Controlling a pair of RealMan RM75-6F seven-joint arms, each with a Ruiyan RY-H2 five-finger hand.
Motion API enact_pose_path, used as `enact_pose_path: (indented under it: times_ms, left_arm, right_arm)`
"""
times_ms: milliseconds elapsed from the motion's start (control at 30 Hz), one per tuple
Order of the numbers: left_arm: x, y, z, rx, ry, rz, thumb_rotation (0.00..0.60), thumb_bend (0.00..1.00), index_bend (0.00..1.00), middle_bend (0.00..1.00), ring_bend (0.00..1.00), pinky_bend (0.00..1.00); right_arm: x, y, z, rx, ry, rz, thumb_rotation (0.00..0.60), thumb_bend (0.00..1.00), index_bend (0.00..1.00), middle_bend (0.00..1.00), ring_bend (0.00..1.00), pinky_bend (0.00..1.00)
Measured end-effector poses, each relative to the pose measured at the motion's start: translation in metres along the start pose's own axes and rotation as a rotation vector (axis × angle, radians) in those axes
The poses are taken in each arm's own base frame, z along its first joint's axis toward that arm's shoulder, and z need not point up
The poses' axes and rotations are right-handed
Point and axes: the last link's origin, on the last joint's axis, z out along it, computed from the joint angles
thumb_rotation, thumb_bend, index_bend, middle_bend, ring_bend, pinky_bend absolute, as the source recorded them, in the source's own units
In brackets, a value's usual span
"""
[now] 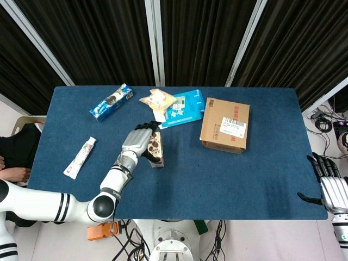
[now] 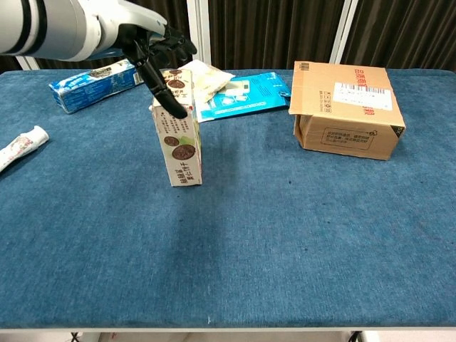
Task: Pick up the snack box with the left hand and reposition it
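Note:
The snack box (image 1: 156,150) (image 2: 182,139) stands upright on the blue table (image 1: 179,179), left of centre, its print showing chocolate biscuits. My left hand (image 1: 137,142) (image 2: 142,39) is open around its top: the thumb lies against the near face and the dark fingers curl over the far side. The box's base still rests on the cloth. My right hand (image 1: 330,187) hangs off the table's right front corner with its fingers apart and nothing in it.
A cardboard box (image 1: 225,124) (image 2: 345,107) sits to the right. Behind the snack box lie a pale snack bag (image 1: 157,100) and a flat blue pack (image 1: 182,109). A blue packet (image 1: 111,101) and a white tube (image 1: 80,157) lie to the left.

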Motion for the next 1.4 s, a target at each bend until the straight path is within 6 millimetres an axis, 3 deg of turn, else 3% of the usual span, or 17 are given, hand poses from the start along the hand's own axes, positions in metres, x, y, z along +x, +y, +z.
enact_pose_path:
  times_ms: [233,267,400,500,767,967,1167,1400]
  left_arm:
    - [-0.004,-0.004,0.006,0.028,-0.011,0.038,0.6,0.02,0.01,0.04,0.01,0.02]
    - [-0.004,-0.004,0.007,0.032,-0.013,0.049,0.6,0.02,0.02,0.06,0.03,0.04]
    - [-0.006,-0.005,0.009,0.038,-0.006,0.072,0.6,0.02,0.25,0.3,0.24,0.18]
    - [-0.004,-0.004,0.009,0.021,0.009,0.053,0.6,0.03,0.32,0.4,0.33,0.26]
    - [0.008,-0.01,0.005,-0.069,0.054,-0.04,0.6,0.05,0.38,0.42,0.34,0.27]
    - [0.007,-0.02,0.006,-0.187,0.068,-0.199,0.6,0.04,0.38,0.42,0.31,0.18]
    - [-0.006,-0.029,0.014,-0.339,0.079,-0.349,0.6,0.03,0.38,0.42,0.29,0.13]
    - [-0.046,-0.051,0.038,-0.438,0.085,-0.436,0.6,0.03,0.38,0.41,0.28,0.1]
  right_arm:
    - [0.0,0.002,-0.001,-0.007,0.002,0.003,0.6,0.1,0.0,0.0,0.0,0.0]
    - [0.0,0.002,-0.001,-0.007,0.002,0.004,0.6,0.1,0.0,0.0,0.0,0.0]
    - [0.0,0.003,-0.002,-0.013,0.002,0.006,0.6,0.1,0.0,0.0,0.0,0.0]
    - [0.0,0.003,-0.003,-0.015,0.004,0.008,0.6,0.1,0.0,0.0,0.0,0.0]
    - [0.001,0.005,-0.004,-0.021,0.01,0.013,0.6,0.1,0.0,0.0,0.0,0.0]
    - [0.002,0.006,-0.005,-0.025,0.011,0.016,0.6,0.1,0.0,0.0,0.0,0.0]
    - [0.003,0.005,-0.005,-0.026,0.014,0.015,0.6,0.1,0.0,0.0,0.0,0.0]
    - [0.004,0.005,-0.008,-0.04,0.012,0.011,0.6,0.1,0.0,0.0,0.0,0.0]
